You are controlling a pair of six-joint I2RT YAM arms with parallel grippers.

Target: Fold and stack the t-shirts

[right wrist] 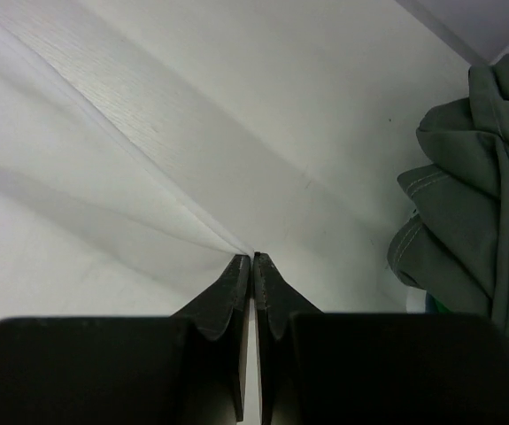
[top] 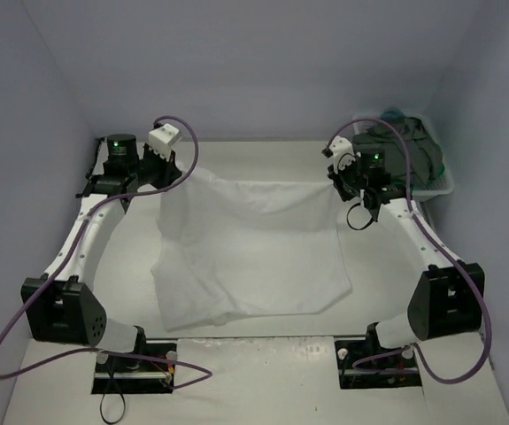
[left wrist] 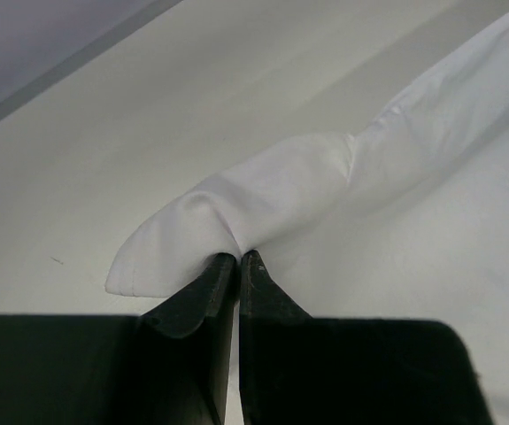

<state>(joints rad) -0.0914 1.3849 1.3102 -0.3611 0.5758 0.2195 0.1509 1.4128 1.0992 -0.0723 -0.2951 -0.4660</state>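
Presently, one white t-shirt (top: 250, 252) of thin, smooth cloth with soft creases lies roughly square across the middle of the pale table (top: 263, 363), its far edge raised and stretched between two grippers. Left gripper (left wrist: 239, 258): black jaws clenched on a rounded fold at the shirt's far left corner. Right gripper (right wrist: 253, 258): jaws clenched on the far right corner, the cloth drawn into taut pleats. One white plastic basket (top: 446, 184) stands at the far right, holding one crumpled dark grey shirt (top: 404, 150) with stitched hems; a teal scrap (top: 394, 113) shows behind it.
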